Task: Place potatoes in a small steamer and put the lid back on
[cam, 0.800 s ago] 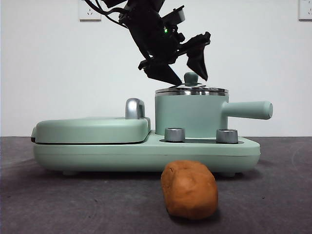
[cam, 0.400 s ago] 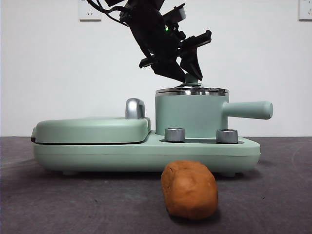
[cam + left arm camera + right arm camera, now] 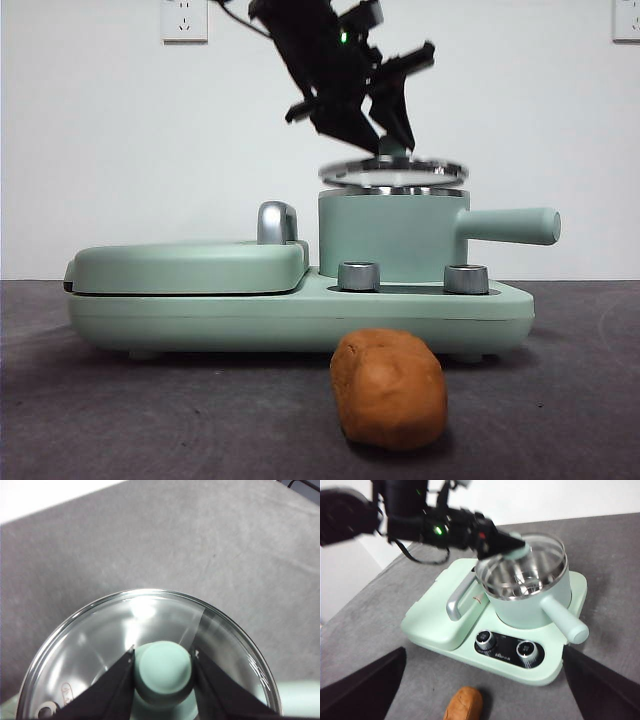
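My left gripper [image 3: 387, 140] is shut on the mint-green knob [image 3: 164, 667] of the glass lid [image 3: 393, 172] and holds the lid a little above the small steamer [image 3: 385, 235]. The lid is slightly tilted and blurred. In the right wrist view the left gripper [image 3: 512, 547] and the lid [image 3: 555, 555] hover over the steamer [image 3: 535, 607], whose stick handle [image 3: 565, 622] points toward the camera. The potato [image 3: 388, 390] lies on the table in front of the appliance and also shows in the right wrist view [image 3: 464, 704]. My right gripper [image 3: 483, 649] is open and empty, high above the potato.
The steamer stands on a mint-green appliance base [image 3: 300, 310] with two steel dials [image 3: 359, 276]. A flat grill cover [image 3: 190, 265] with a chrome handle [image 3: 277, 222] fills its left half. The table is dark grey, with a white wall behind.
The left gripper came down on the lid's knob, shut on it and has lifted the lid just off the steamer. The potato has not moved.
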Controlling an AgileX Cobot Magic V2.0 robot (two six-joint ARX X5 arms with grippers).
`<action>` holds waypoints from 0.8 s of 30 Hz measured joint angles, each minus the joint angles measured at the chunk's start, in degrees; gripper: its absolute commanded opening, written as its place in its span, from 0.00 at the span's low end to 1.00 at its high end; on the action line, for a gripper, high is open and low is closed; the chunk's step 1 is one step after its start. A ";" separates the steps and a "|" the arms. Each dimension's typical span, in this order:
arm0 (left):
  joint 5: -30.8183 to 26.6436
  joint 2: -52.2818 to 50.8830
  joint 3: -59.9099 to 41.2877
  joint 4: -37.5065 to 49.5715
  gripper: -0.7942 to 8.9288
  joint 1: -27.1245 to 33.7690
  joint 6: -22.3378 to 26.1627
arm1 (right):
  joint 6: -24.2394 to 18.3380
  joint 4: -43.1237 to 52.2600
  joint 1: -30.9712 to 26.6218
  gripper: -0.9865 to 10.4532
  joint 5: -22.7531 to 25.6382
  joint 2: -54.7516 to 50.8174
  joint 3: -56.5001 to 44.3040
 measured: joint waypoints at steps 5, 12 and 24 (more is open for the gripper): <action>0.00 0.00 9.05 -8.04 0.13 0.02 0.72 | 0.13 -3.76 1.38 0.52 0.02 3.06 2.14; 0.04 -0.04 16.35 -14.60 0.10 0.74 2.10 | 0.17 -7.48 7.89 0.51 2.34 9.79 6.14; 0.04 -5.09 16.76 -22.80 0.10 6.58 3.54 | 5.84 -8.55 32.30 0.51 20.61 25.79 8.81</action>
